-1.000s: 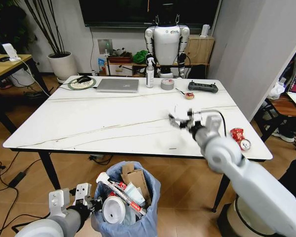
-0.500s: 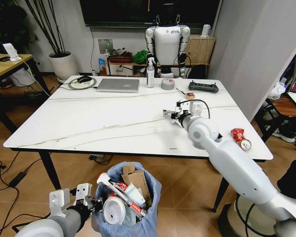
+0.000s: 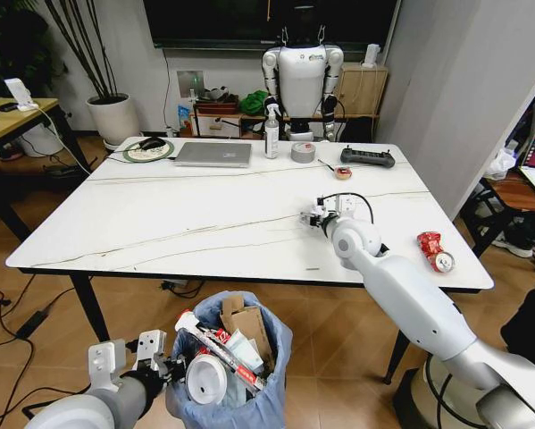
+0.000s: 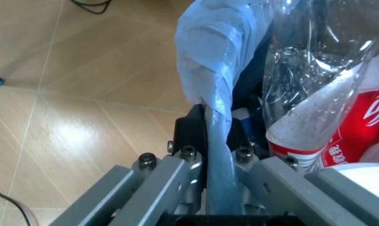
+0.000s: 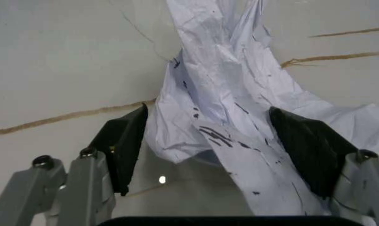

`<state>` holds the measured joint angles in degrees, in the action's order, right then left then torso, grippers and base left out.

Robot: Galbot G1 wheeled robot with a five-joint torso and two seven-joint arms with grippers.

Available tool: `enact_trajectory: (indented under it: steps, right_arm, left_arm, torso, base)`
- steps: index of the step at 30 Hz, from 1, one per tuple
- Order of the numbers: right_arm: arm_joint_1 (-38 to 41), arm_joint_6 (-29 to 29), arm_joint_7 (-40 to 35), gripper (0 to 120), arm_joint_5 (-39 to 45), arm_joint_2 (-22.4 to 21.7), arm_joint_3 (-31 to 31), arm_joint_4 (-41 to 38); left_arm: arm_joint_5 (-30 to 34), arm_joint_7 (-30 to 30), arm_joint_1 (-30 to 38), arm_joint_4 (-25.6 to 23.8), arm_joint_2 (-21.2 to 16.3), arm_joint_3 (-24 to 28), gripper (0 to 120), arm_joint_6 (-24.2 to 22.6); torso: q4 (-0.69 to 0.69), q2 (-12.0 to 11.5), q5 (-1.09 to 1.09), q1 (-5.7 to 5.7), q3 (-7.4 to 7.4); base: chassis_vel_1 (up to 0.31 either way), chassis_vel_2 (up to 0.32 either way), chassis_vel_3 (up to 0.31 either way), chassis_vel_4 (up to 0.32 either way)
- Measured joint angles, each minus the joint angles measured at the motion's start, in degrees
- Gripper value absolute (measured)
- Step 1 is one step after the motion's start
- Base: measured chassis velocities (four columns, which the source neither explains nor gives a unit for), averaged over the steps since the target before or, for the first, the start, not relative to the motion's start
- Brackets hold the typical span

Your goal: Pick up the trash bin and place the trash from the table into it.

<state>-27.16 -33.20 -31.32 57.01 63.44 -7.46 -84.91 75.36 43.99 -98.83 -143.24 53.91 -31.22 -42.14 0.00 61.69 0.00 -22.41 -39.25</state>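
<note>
At seven o'clock in the head view, the left gripper [image 3: 151, 356], low beside the trash bin [image 3: 236, 407]. Jaws clamped together on the bin's rim and its light-blue bag, seen edge-on in the left wrist view [image 4: 213, 155]. Bin held off the near table edge, at six o'clock, already crowded: paper cup [image 3: 205, 379], torn cardboard [image 3: 245, 323], crushed red-labelled bottle [image 4: 315, 94] pressed against the held rim.

Above, the table [image 3: 160, 223], white with thin veins, spanning the middle. Laptop [image 3: 213, 154], spray bottle [image 3: 271, 132] and tape roll [image 3: 303, 152] along the far edge, toward twelve o'clock.

At three o'clock from centre, the right gripper [image 3: 323, 214], low over the tabletop. Jaws apart, flanking a crumpled white paper [image 5: 233, 99] that lies on the marble; pads [image 5: 127, 146] to either side, not yet pressing it. Farther toward four o'clock, near the table's right edge, a crushed red can [image 3: 433, 249], well apart from the gripper.

Likely risks from here: thin, springy paper slipping out if pinched only by a loose fold, or dragged across the marble rather than lifted. Pads scraping the tabletop if closed too low. Bin already heaped, so paper dropped on top may slide off to the floor. Thin bag and rim in the left grip may sag or tear under the load, tilting the bin.
</note>
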Motion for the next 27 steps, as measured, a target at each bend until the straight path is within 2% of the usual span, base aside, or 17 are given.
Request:
enact_trajectory:
  steps: [1,2,5,8,11,15,17,19,24,27]
  right_arm:
    - [-0.03,0.11,0.01,62,-0.04,-0.25,0.09,0.00]
    - [-0.03,0.11,0.01,62,-0.04,-0.25,0.09,0.00]
    - [-0.03,0.56,-0.05,51,-0.02,-0.60,0.24,-0.04]
    - [0.01,1.32,-0.20,36,0.04,-0.82,0.35,-0.37]
    - [0.02,1.53,-0.30,32,0.13,-0.88,0.45,-0.64]
    - [-0.36,2.46,-0.35,12,0.25,-1.65,0.88,-2.37]
    - [-0.58,2.63,-0.32,8,0.25,-1.86,1.01,-3.08]
    - [-1.00,2.99,-0.30,0,0.22,-2.44,1.37,-4.97]
    - [-2.05,3.68,0.17,0,0.22,-4.85,1.95,-11.24]
    - [-3.49,4.18,0.99,0,0.71,-7.16,2.66,-17.70]
  left_arm:
    - [0.00,-0.01,0.03,0.00,0.00,0.00,0,0.00]
    - [0.00,-0.01,0.03,0.00,0.00,0.00,0,0.00]
    - [0.02,-0.03,0.03,0.00,-0.11,-0.04,0,0.00]
    - [0.02,-0.04,0.01,0.00,-0.16,-0.09,0,0.00]
    - [0.02,-0.05,0.00,0.00,-0.13,-0.09,0,0.00]
    - [-0.02,-0.09,0.05,0.00,0.02,0.06,0,0.00]
    - [-0.04,-0.11,0.11,0.00,0.03,0.09,0,0.00]
    - [-0.06,-0.15,0.18,0.00,0.04,0.12,0,0.00]
    - [-0.10,-0.17,0.23,0.00,0.02,0.17,0,0.00]
    - [-0.11,-0.18,0.20,0.00,0.02,0.18,0,0.00]
  torso:
    - [0.00,0.00,0.00,0.00,0.00]
    - [0.00,0.00,0.00,0.00,0.00]
    - [0.00,0.00,0.00,0.00,0.00]
    - [0.01,0.00,0.00,0.00,0.00]
    - [0.01,0.00,0.00,0.00,0.00]
    - [0.01,0.00,0.00,0.00,0.00]
    - [0.01,0.00,0.00,0.00,0.00]
    - [0.01,0.00,0.00,0.00,0.00]
    - [0.01,0.00,0.00,0.00,0.00]
    - [0.01,0.00,0.00,0.00,0.00]
  base:
    - [0.000,0.000,0.000,0.000]
    - [0.000,0.000,0.000,0.000]
    - [0.000,0.000,0.000,0.000]
    - [0.000,0.000,0.000,0.000]
    - [0.000,0.000,0.000,0.000]
    - [0.000,0.000,0.000,0.000]
    - [0.000,0.000,0.000,0.000]
    - [0.000,0.000,0.000,0.000]
    - [0.000,0.000,0.000,0.000]
    - [0.000,0.000,0.000,0.000]
